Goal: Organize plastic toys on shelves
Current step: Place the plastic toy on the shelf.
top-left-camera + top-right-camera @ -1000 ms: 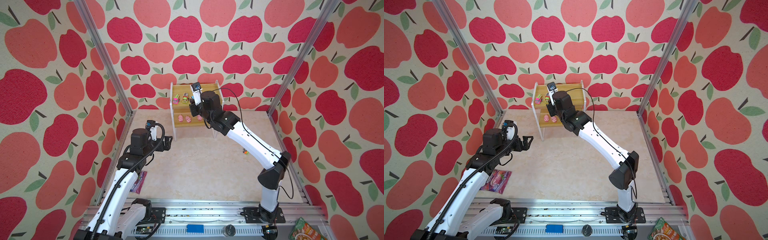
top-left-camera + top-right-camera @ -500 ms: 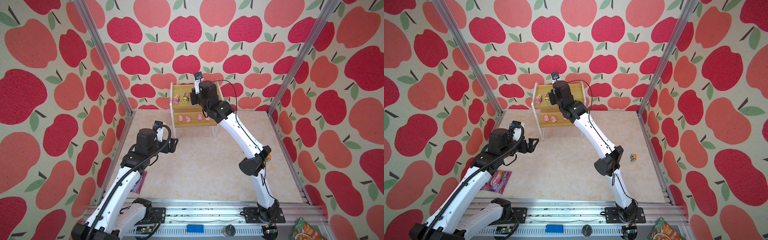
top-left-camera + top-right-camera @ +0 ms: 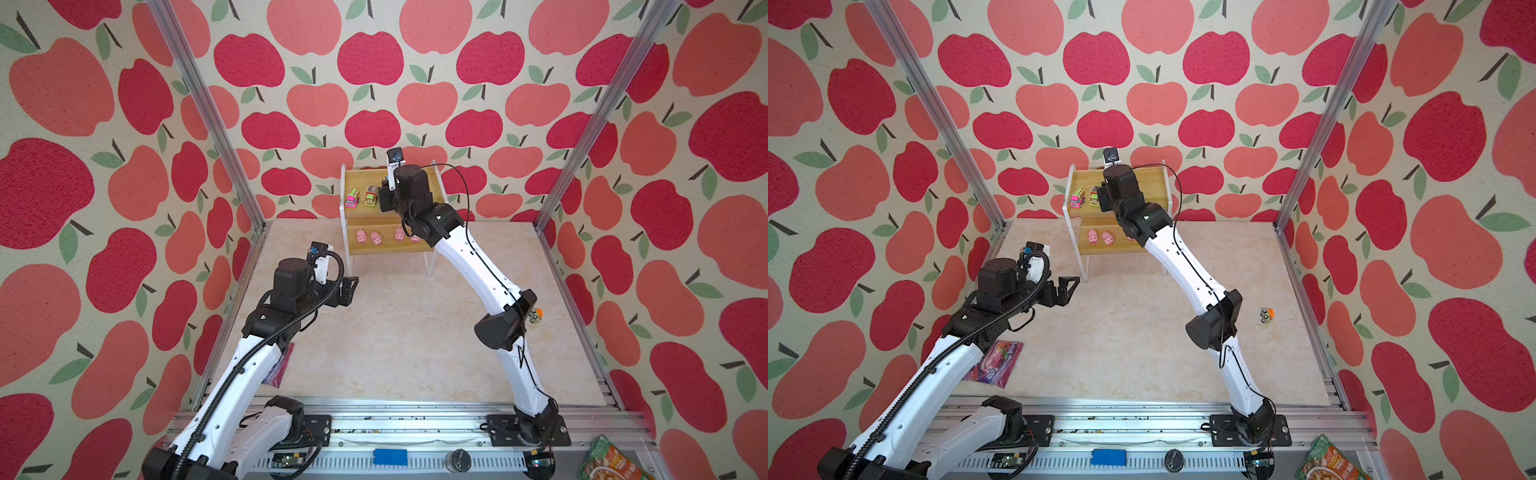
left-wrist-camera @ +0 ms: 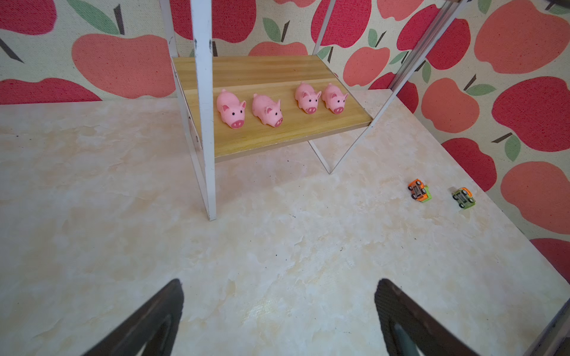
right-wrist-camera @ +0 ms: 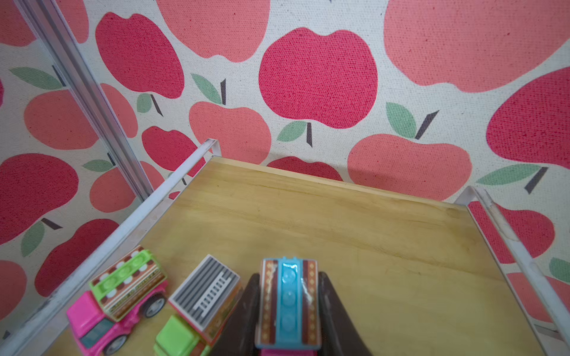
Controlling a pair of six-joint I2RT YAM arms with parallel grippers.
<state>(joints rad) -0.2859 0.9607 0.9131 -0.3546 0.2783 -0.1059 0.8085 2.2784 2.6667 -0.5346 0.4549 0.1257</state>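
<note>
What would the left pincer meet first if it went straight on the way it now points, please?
The left pincer would likely reach the shelves' white front leg, or graze tabletop first; depth is unclear.

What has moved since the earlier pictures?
The right gripper, shut on the blue-and-pink plastic toy truck, moved back toward the wall over the upper board of the white-framed wooden rack. The open left gripper advanced toward the rack. The four pink plastic pigs stayed put.

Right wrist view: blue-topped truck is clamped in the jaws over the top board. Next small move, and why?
Probably ease the blue-topped truck straight down onto the top board: its wheels are hidden, so contact is unconfirmed; bare wood shows ahead, and the yellow-green truck sits close beside.
</note>
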